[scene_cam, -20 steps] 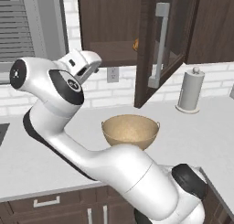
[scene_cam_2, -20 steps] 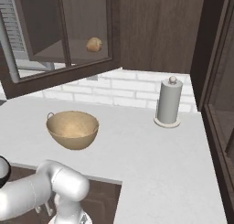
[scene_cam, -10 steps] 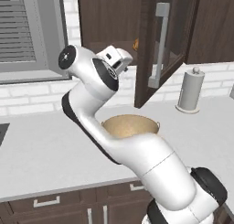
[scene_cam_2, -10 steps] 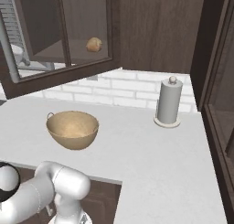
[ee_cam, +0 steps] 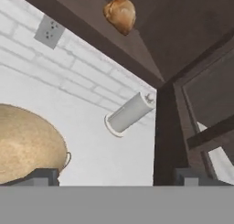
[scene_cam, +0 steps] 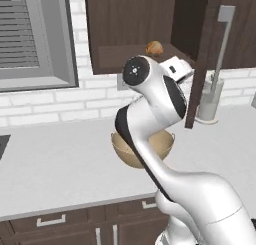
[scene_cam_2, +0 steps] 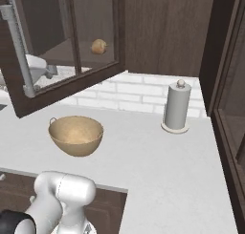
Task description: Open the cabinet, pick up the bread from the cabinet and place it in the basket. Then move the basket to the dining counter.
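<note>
The cabinet (scene_cam: 125,29) stands open, its glass door (scene_cam_2: 72,42) swung out over the counter. On its shelf lies the bread (scene_cam: 154,48), a small golden roll, also visible through the glass (scene_cam_2: 98,46) and at the top of the hand view (ee_cam: 120,13). My gripper (scene_cam: 184,74) hangs in front of the shelf, right of the bread and apart from it. Its fingertips (ee_cam: 43,176) stand wide apart, open, with nothing between them. The tan basket (scene_cam_2: 75,135) sits on the grey counter under the cabinet. In the left base view my arm partly hides the basket (scene_cam: 162,141).
A paper towel holder (scene_cam_2: 177,106) stands at the back right of the counter (scene_cam_2: 158,166). The open door's bar handle (scene_cam: 222,44) hangs close to my hand on its right. There is a wall outlet (ee_cam: 49,32) and a window (scene_cam: 30,39) at the left.
My arm has swung from the left, near the window, to the right, bringing the hand in front of the open cabinet shelf. The gripper stayed open; bread and basket have not moved.
</note>
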